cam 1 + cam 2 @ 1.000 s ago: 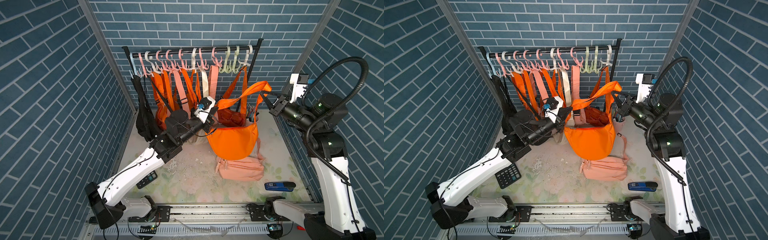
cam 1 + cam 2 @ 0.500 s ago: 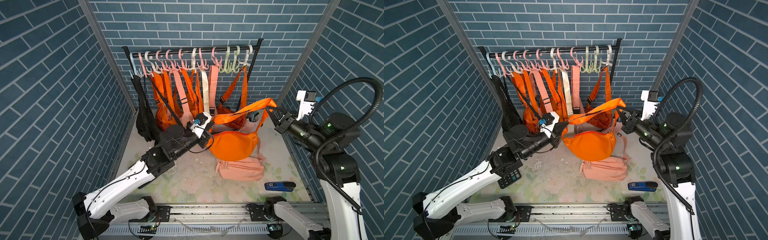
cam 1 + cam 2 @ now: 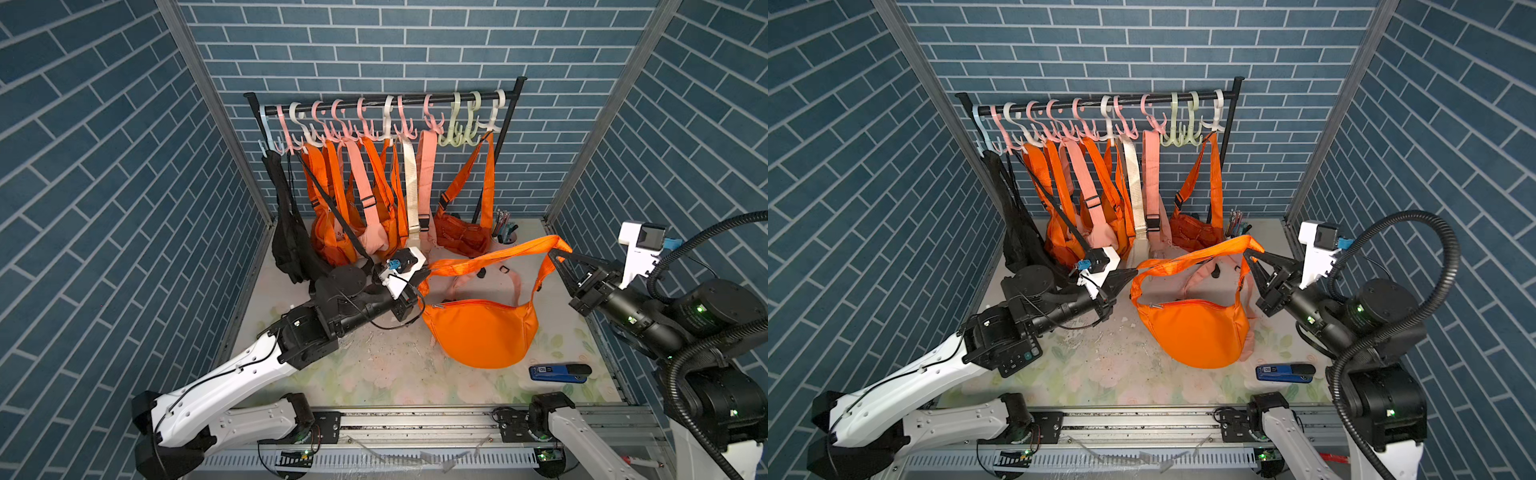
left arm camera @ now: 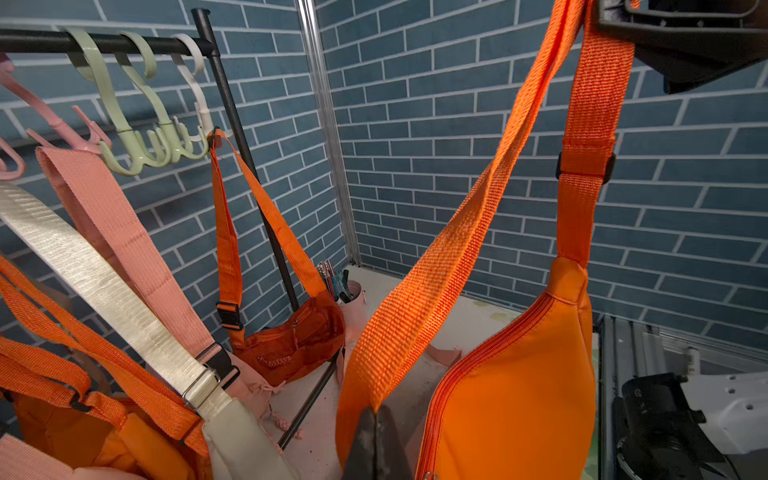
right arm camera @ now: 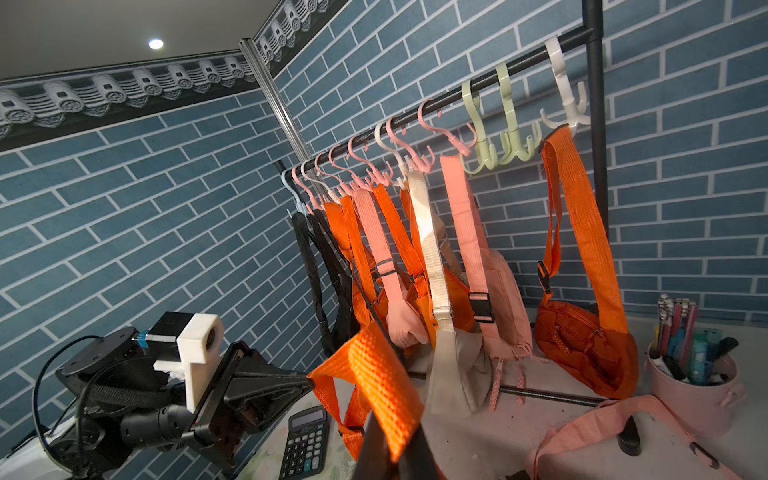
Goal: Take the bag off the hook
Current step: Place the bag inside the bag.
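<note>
The bright orange bag hangs clear of the rack in both top views, its body low over the table. Its strap is stretched between my two grippers and touches no hook. My left gripper is shut on the strap's left end, and the left wrist view shows the webbing pinched at that gripper. My right gripper is shut on the strap's right bend. Two pale green hooks on the rail carry nothing.
Several orange, pink, cream and black bags hang along the rail, a dark orange one at its right end. A pink bag lies under the held bag. Nearby lie a blue stapler, a calculator and a pen cup.
Both arms have drawn back from the rack and down, carrying the orange bag forward and lower. Its strap now runs flatter between the grippers.
</note>
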`<state>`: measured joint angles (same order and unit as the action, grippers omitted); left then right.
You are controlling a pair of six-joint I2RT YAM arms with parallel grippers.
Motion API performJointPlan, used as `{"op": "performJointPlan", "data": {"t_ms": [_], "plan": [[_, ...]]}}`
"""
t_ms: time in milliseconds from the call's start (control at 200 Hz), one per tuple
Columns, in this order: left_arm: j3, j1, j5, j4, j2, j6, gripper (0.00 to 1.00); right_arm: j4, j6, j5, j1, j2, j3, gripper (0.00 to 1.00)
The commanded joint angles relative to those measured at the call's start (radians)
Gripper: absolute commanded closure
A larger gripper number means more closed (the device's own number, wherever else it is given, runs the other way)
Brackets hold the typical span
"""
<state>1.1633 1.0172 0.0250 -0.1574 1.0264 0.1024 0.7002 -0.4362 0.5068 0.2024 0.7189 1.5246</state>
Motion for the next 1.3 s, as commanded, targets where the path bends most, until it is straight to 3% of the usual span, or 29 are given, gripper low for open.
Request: {"op": "performJointPlan", "data": {"t_ms": [0,205,500,695,955,1295], "plan": [[-0.021,0.013,0.034,-0.049,-0.015,-0.032,1.0,0.085,0.07,-0.063,0.004,-0.046,-0.006,1.0],[-0.049,0.032,0.041,-0.035,-0.018,-0.056,1.0,0.174,0.107,-0.131,0.003,-0.093,-0.026,1.0],[-0.189,0.035,0.024,0.161,0.069,-0.133,1.0,0.246,0.122,-0.413,0.003,-0.036,-0.099,1.0],[-0.236,0.034,0.031,0.265,0.181,-0.179,1.0,0.16,0.117,-0.551,0.004,0.005,-0.229,1.0],[-0.226,0.033,-0.083,0.341,0.277,-0.186,1.0,0.045,0.09,-0.678,0.003,0.062,-0.369,1.0],[-0.156,0.026,-0.235,0.372,0.422,-0.164,1.0,-0.062,0.071,-0.756,0.0,0.148,-0.481,1.0]]}}
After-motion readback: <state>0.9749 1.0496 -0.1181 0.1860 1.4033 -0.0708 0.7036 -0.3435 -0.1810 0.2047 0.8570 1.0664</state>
